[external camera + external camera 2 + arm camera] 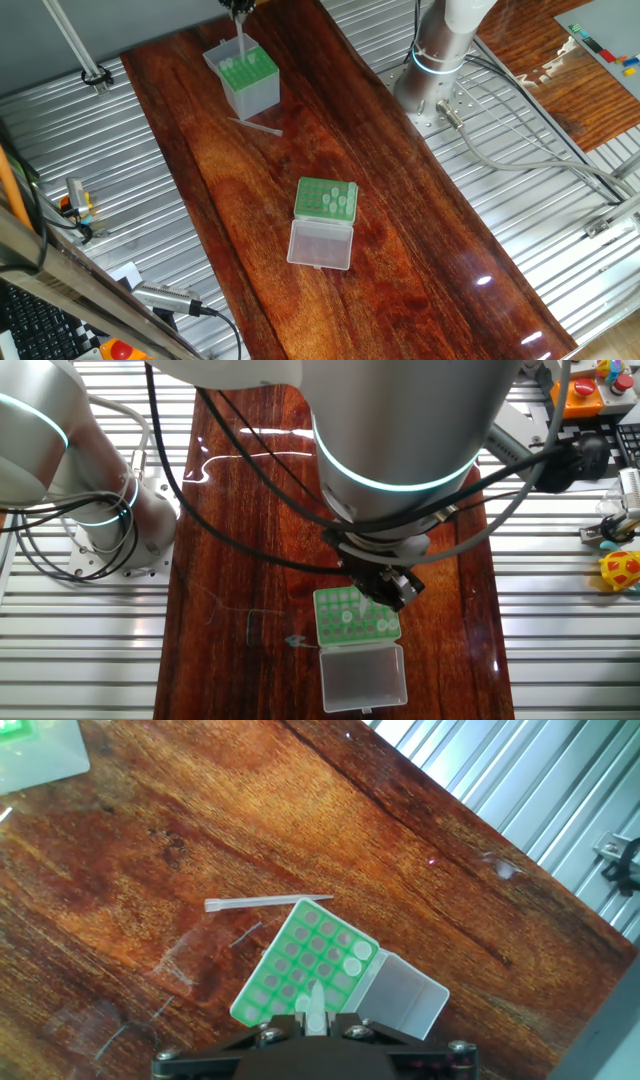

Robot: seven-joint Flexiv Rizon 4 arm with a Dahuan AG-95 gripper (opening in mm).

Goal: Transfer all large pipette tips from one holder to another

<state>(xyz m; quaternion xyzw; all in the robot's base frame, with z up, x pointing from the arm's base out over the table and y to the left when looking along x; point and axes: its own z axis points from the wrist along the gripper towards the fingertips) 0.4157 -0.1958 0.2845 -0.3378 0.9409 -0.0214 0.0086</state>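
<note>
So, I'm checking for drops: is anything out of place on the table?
Yes: one large pipette tip lies flat on the table beside the taller translucent box, in neither holder. The gripper holds another tip above it.

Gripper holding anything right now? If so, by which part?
Yes: the gripper pinches one pale translucent pipette tip by its wider upper end; narrow end points down at the taller translucent box.
</note>
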